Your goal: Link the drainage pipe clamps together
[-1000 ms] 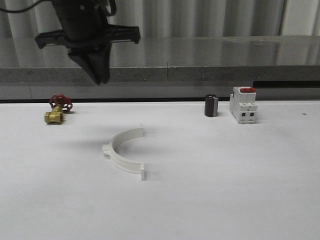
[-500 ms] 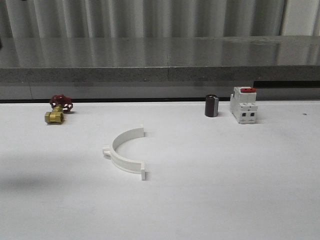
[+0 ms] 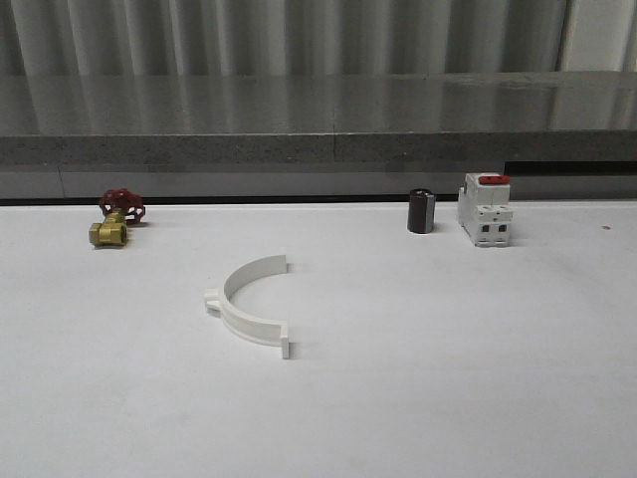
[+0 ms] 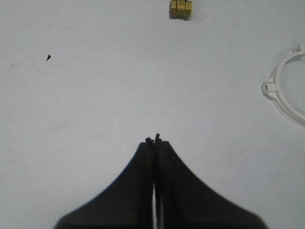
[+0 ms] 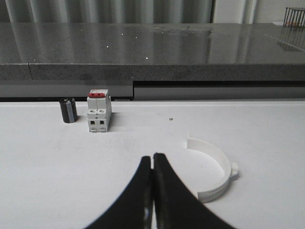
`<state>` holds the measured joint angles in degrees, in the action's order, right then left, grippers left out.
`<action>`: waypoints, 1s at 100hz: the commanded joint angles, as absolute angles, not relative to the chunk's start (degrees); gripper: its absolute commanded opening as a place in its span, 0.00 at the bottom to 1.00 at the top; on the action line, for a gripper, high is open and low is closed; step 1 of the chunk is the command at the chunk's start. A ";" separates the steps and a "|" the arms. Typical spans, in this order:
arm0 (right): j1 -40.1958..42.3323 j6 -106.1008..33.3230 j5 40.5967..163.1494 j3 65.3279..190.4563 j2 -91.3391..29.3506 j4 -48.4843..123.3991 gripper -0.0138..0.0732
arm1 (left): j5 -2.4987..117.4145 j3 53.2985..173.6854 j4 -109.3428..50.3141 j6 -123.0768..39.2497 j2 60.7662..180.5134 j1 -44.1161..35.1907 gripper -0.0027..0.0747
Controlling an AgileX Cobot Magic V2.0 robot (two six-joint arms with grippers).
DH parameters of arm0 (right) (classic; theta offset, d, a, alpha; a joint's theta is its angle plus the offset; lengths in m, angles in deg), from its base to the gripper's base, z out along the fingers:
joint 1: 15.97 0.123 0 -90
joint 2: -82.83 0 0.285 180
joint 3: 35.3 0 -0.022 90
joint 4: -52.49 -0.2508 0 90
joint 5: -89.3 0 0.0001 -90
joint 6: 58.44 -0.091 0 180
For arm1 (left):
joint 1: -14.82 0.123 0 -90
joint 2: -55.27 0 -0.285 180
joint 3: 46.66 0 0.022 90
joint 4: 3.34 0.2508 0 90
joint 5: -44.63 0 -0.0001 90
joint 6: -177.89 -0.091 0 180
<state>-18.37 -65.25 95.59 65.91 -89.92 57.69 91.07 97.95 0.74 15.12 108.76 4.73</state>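
White clamp half (image 4: 286,90) partly cut off at frame edge.

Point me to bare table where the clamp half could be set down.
Widest bare patch: right of the clamp half, in front of the breaker and black cylinder. Also bare in front of the brass valve. The back edge is busiest.

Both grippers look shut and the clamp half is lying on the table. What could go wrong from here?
The same clamp half appears in separate views, so aligning its end tabs may be tricky. The left gripper and right gripper are shut; they must open before descending or they could shove the thin band.
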 commanded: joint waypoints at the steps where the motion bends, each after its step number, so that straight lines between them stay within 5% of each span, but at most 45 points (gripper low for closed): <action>1: -18.33 -64.80 88.27 66.79 -91.05 57.84 0.08 | 87.41 96.03 0.50 14.99 102.14 4.74 0.01; 35: -18.33 -65.17 87.28 70.81 -90.56 57.00 0.08 | 87.31 86.18 0.50 14.99 77.73 4.74 0.01; 90: -18.33 -64.75 127.36 99.00 -62.26 54.66 0.09 | 86.85 85.37 2.93 14.99 73.08 4.74 0.01; 100: -18.33 -64.75 131.18 103.56 -54.36 54.66 0.20 | 86.85 85.37 2.93 14.99 73.08 4.74 0.01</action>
<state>-18.37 -65.24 131.14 98.70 -60.64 54.61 91.17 83.83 2.50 15.03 72.43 4.73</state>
